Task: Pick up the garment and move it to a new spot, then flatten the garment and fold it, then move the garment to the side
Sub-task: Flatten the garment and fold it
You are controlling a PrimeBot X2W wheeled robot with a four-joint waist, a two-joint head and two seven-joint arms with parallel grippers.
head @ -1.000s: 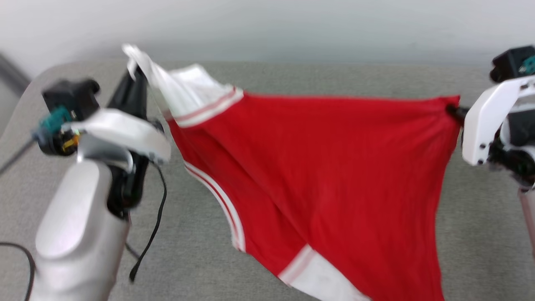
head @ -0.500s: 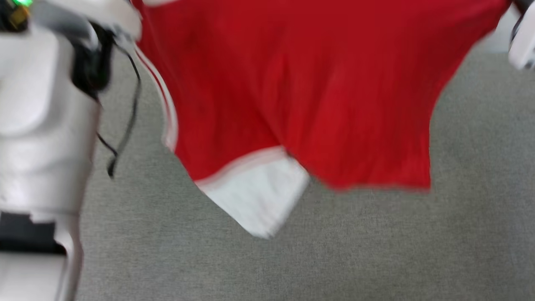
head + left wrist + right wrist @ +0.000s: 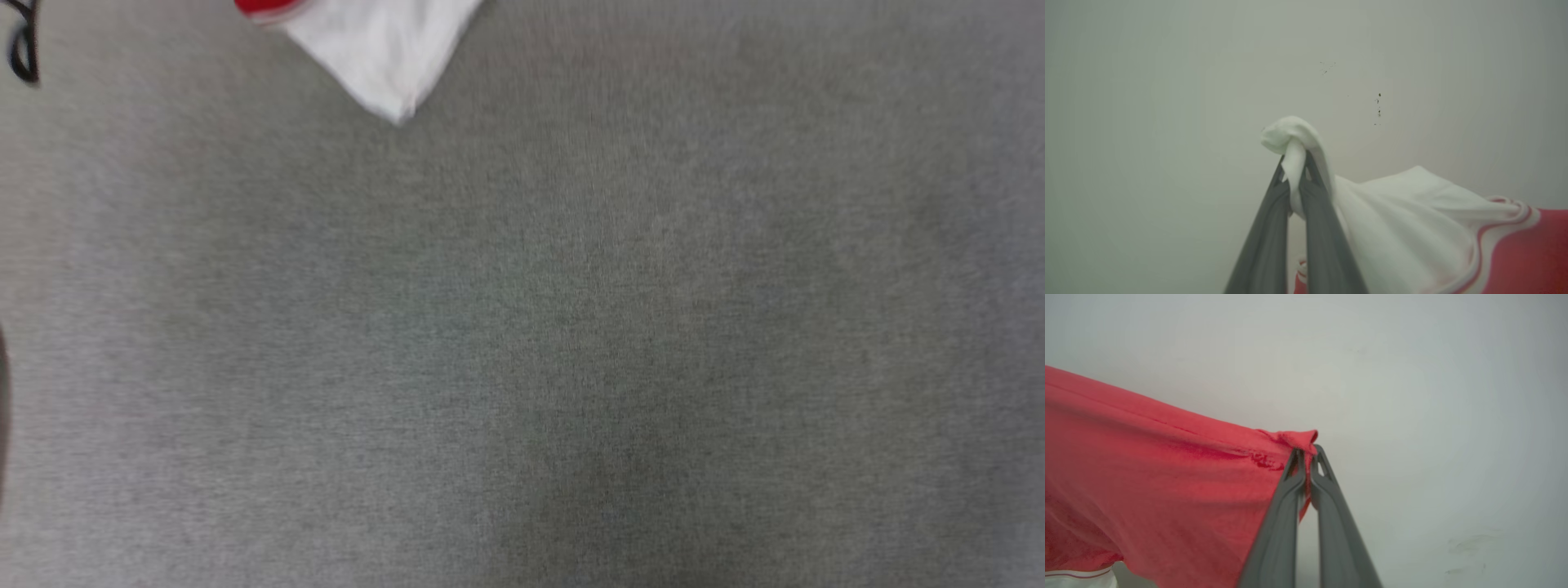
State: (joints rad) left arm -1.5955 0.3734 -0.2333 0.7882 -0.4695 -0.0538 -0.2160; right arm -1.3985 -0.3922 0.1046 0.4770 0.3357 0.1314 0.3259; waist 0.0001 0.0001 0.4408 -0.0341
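You have two tools, and both are clenched on one shirt (image 3: pixel 1147 477). Your right tool (image 3: pixel 1307 451) has its two dark fingers (image 3: pixel 1280 522) pressed together on a red edge of the shirt. The red cloth stretches away from the tips in one wide sheet. Your left tool (image 3: pixel 1295 161) has its two dark fingers pinched tight on a white bunch of sleeve (image 3: pixel 1412 216). The cloth pokes up past the tips in one small knob, then hangs off to the side, where a striped band meets the red part. So the shirt is held up by both tools, one at each end.

Behind each tool is a plain pale wall (image 3: pixel 1167 81), with a few small dark specks (image 3: pixel 1379 104) past the left tool.

From the head you look down on the grey counter (image 3: pixel 522 327). One white sleeve corner (image 3: pixel 384 49) hangs in at the top edge, with a bit of red above it. One blurry bit of black wire (image 3: pixel 24 57) shows at the top left.
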